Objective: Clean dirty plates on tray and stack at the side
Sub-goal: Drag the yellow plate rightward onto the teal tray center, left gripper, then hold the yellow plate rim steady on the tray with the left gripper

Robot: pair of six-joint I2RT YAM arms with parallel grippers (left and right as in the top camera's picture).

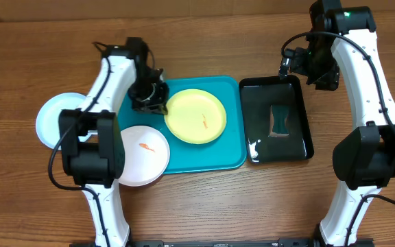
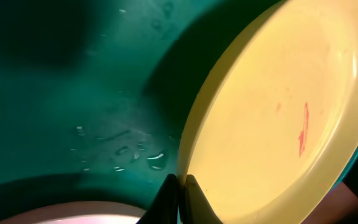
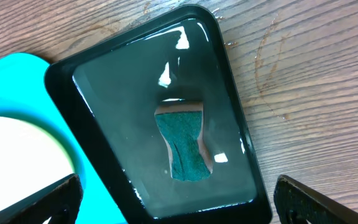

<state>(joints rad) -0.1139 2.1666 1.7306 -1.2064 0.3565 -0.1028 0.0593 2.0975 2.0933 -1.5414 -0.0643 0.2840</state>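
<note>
The yellow-green plate [image 1: 195,116] with a small orange-red smear lies on the turquoise tray [image 1: 221,159]. My left gripper [image 1: 152,101] is shut on its left rim. In the left wrist view the fingers [image 2: 180,185] pinch the yellow plate's edge [image 2: 272,124] over the wet tray [image 2: 73,93]. The white plate [image 1: 142,154], also smeared, overlaps the tray's front left corner. The pale blue plate [image 1: 52,120] lies on the table at the left. My right gripper [image 1: 307,65] is open and empty above the black tray's far end [image 3: 178,190].
The glossy black tray [image 1: 300,147] stands right of the turquoise tray, holding water and a green sponge [image 1: 280,120]; the sponge also shows in the right wrist view [image 3: 182,146]. Bare wooden table [image 1: 252,206] lies in front and at the far right.
</note>
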